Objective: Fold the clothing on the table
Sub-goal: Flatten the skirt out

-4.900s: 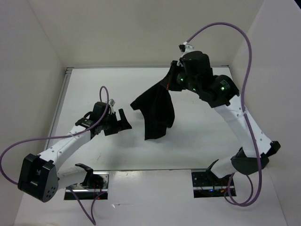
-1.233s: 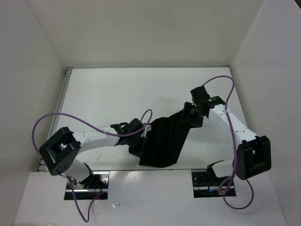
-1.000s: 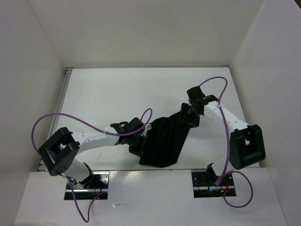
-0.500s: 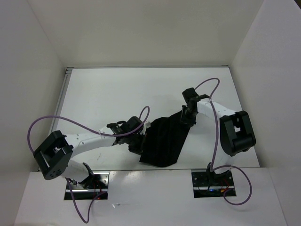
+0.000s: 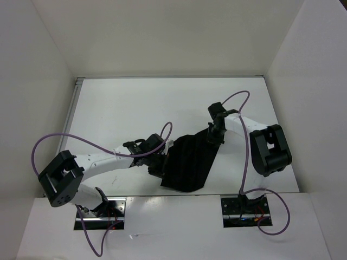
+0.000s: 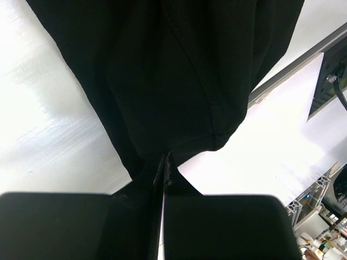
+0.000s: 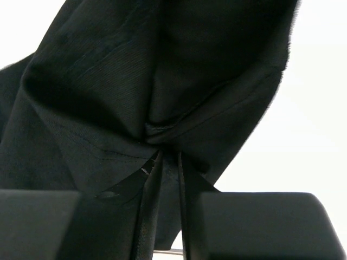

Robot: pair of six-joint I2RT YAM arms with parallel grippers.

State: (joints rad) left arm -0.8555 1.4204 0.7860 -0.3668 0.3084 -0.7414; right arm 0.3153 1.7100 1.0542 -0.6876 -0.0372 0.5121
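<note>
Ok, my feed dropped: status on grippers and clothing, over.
Left gripper shut on the clothing, near-left edge. Right gripper pinching its far corner. Clothing stretched between them on the table. No obstruction in view.

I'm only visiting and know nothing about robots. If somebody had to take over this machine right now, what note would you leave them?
Left gripper: shut, pinching the left edge of the clothing.
Right gripper: fingers nearly together on a bunched fold at the clothing's far end.
Clothing: black, rumpled, lying on the table between the arms, toward the near edge.
Done: both ends are gripped.
Left: probably spread it flat, then fold it; no neat fold shows yet.
</note>
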